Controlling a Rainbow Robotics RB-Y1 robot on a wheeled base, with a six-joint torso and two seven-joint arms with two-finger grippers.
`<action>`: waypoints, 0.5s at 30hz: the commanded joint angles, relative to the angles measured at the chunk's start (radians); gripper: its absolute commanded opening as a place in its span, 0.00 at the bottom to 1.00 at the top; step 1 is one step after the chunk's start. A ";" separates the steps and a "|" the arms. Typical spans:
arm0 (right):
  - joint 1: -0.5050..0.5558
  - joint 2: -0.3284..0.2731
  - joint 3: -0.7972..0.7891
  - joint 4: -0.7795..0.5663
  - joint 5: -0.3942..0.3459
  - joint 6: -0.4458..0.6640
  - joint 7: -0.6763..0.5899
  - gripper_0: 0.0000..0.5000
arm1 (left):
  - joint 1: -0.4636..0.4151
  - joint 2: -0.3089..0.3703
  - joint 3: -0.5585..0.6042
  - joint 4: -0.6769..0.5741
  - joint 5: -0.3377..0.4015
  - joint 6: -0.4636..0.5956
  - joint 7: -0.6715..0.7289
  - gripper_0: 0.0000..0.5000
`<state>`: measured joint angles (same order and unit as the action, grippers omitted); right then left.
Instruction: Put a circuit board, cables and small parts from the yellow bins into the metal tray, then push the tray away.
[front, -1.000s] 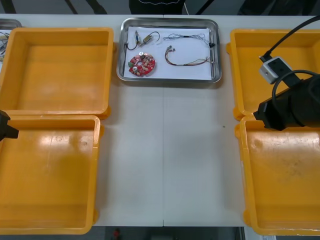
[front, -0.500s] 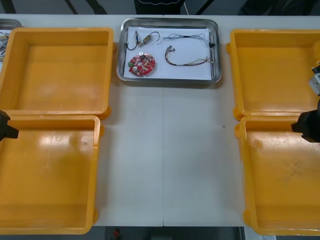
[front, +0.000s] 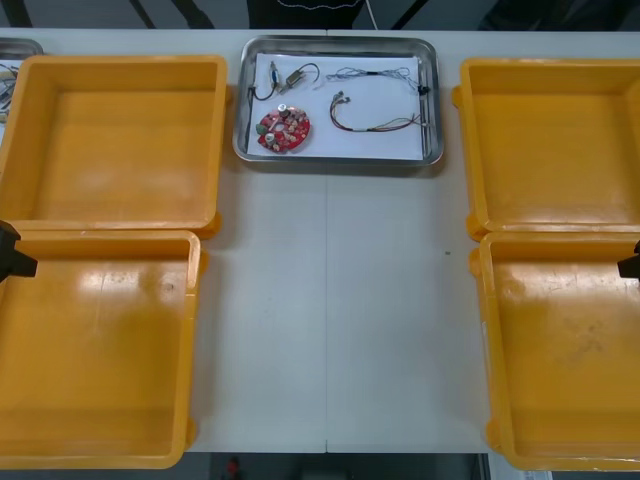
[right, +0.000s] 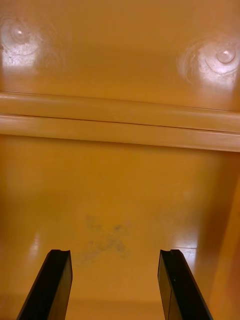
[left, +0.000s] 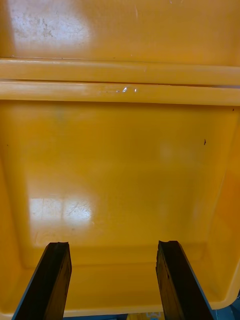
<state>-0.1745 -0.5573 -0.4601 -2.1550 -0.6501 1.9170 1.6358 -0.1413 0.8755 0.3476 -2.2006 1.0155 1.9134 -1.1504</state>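
Observation:
The metal tray (front: 338, 160) stands at the table's far middle, white inside. In it lie a round red circuit board (front: 284, 129), a red and yellow cable (front: 372, 118), a thin blue and white cable (front: 375, 73) and a black cable with a small metal part (front: 290, 77). My left gripper (front: 12, 258) shows at the table's left edge, by the near left yellow bin (front: 95, 350). In its wrist view, the left gripper (left: 113, 245) is open over that bare bin floor. My right gripper (front: 631, 266) barely shows at the right edge. Its wrist view shows the right gripper (right: 114, 252) open over the near right bin (front: 565, 350), nothing between its fingers.
The far left bin (front: 120, 140) and far right bin (front: 550, 140) hold nothing. A second metal tray (front: 15, 50) pokes in at the far left corner. Bare table (front: 330, 300) runs between the bins, from the tray to the near edge.
My right arm has drawn back to the right, from over the right bins to the view's edge. The left gripper and the tray's contents have not moved.

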 joint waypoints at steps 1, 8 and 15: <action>0.013 -0.038 -0.028 -0.009 -0.023 0.003 -0.036 1.00 | 0.015 0.046 0.024 -0.028 0.008 0.006 -0.095 1.00; 0.009 -0.038 -0.012 -0.009 -0.043 0.003 -0.042 1.00 | 0.015 0.046 0.024 -0.028 0.008 0.006 -0.095 1.00; 0.009 -0.038 0.001 -0.009 -0.049 0.003 -0.040 1.00 | 0.015 0.046 0.024 -0.028 0.008 0.006 -0.095 1.00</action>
<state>-0.1745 -0.5575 -0.4610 -2.1549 -0.6888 1.9170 1.6358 -0.1413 0.8755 0.3476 -2.2006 1.0155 1.9134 -1.1504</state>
